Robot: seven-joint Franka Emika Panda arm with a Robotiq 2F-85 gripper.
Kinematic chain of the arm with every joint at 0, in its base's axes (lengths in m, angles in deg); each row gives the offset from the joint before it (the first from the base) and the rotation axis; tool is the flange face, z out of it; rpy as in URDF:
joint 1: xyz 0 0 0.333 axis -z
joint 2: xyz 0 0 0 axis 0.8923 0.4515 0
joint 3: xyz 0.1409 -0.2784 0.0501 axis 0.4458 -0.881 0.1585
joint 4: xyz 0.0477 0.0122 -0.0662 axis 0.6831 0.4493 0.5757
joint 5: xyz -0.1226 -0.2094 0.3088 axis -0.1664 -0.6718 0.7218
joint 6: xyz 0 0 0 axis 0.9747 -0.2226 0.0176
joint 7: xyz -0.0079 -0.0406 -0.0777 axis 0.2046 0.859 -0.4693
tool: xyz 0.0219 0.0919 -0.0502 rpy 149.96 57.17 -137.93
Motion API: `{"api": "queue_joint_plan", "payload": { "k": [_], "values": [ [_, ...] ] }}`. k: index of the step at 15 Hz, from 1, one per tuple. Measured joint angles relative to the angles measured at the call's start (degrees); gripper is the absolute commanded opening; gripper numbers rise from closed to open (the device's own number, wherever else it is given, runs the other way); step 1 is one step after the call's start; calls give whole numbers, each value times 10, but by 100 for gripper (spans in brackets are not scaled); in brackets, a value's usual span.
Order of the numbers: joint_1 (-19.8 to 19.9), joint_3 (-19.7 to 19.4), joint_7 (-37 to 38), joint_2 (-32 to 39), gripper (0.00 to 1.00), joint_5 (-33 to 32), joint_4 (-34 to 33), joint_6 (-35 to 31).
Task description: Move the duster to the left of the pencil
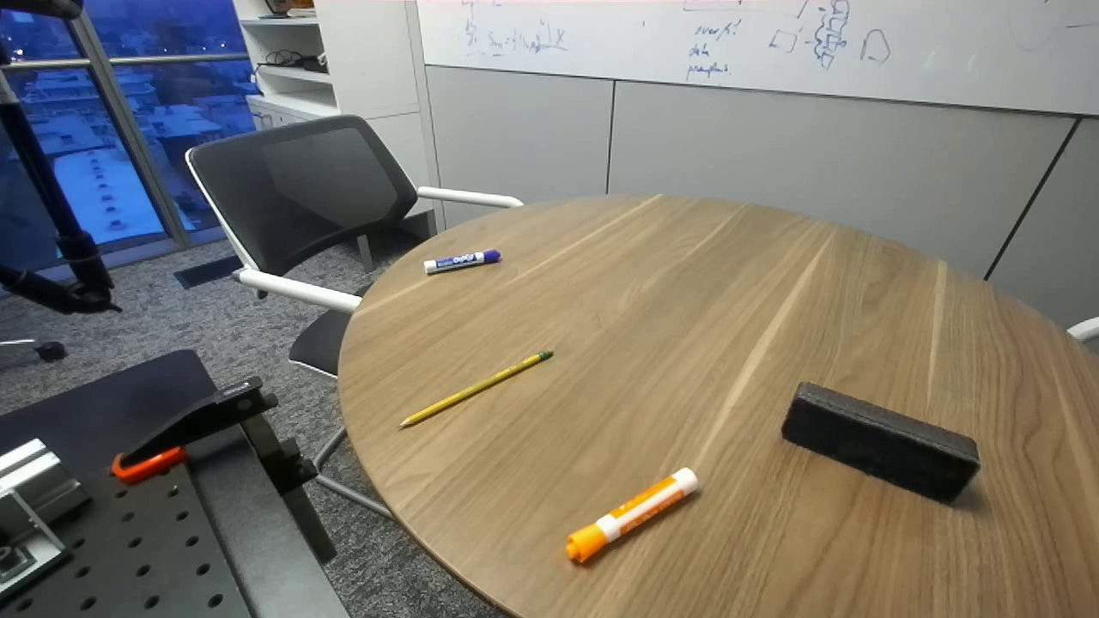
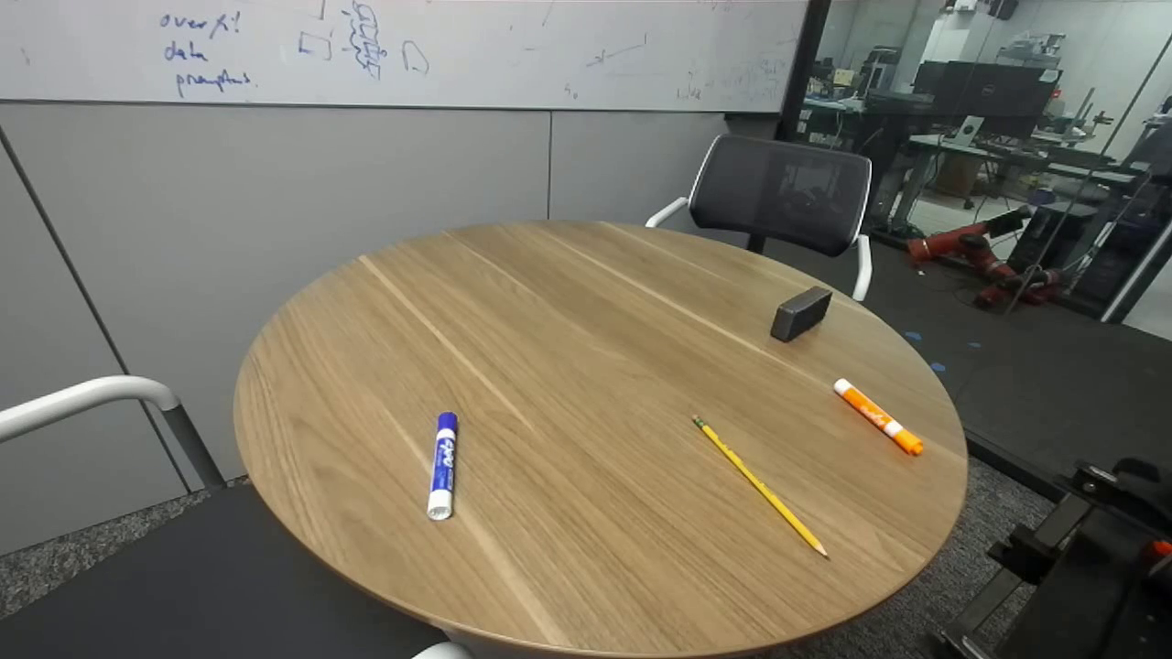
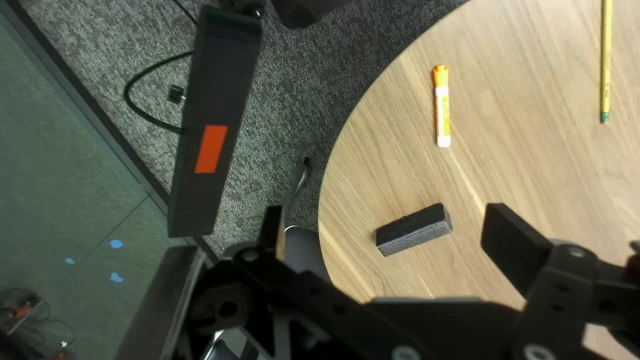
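The duster, a black block, lies on the round wooden table. It shows in both exterior views (image 1: 880, 442) (image 2: 802, 314) and in the wrist view (image 3: 414, 229). The pencil, thin and yellow, lies on the same table in both exterior views (image 1: 476, 390) (image 2: 760, 487) and at the upper right of the wrist view (image 3: 606, 60). My gripper (image 3: 387, 222) shows only in the wrist view. Its fingers are wide apart with nothing between them. It is above the table, and the duster appears below, in the gap between the fingertips, not touched.
An orange marker (image 1: 633, 515) lies between the pencil and the duster. A blue marker (image 2: 442, 467) lies on the pencil's far side from the duster. The round table (image 2: 549, 348) has a curved edge near the duster. Chairs (image 1: 300, 184) (image 2: 778, 192) stand around it.
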Motion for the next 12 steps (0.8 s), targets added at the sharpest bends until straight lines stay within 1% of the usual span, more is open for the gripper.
{"api": "queue_joint_plan", "payload": {
  "k": [4, 7, 9, 12],
  "values": [
    [-16, 23, 93, 142, 100, 0, -94, -22],
    [-38, 26, 157, 244, 100, 1, -170, -24],
    [-49, 20, 188, 310, 100, 8, -223, -24],
    [-59, -4, 200, 398, 100, 45, -292, -24]
  ]
}}
